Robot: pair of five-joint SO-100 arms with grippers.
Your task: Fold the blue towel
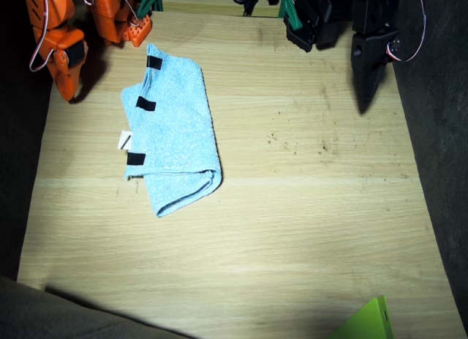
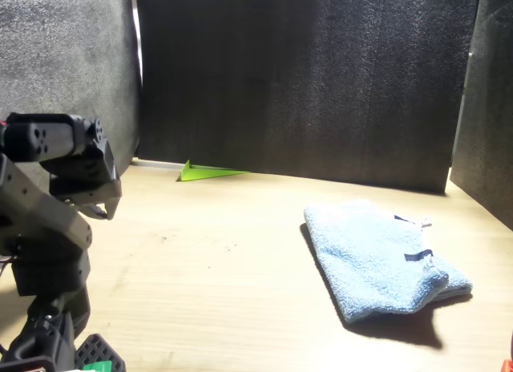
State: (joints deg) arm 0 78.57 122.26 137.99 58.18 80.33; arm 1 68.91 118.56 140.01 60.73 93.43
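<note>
The blue towel [image 1: 175, 134] [image 2: 377, 264] lies folded on the wooden table [image 1: 307, 207], toward the right arm's side. Three black tape strips [image 1: 145, 104] line one long edge, and a small white tag [image 1: 125, 141] pokes out beside them. My right gripper [image 1: 68, 89], orange, hangs tucked back by the table's far corner, shut and empty, a short way from the towel's taped edge. My left gripper [image 1: 364, 98] [image 2: 103, 205], black, rests folded back at the other far corner, shut with nothing in it, well away from the towel.
A bright green flat piece [image 1: 369, 321] [image 2: 210, 173] lies at the table edge opposite the arms. Dark foam walls [image 2: 321, 83] enclose the table. Cables and green clamps [image 1: 291, 14] sit by the arm bases.
</note>
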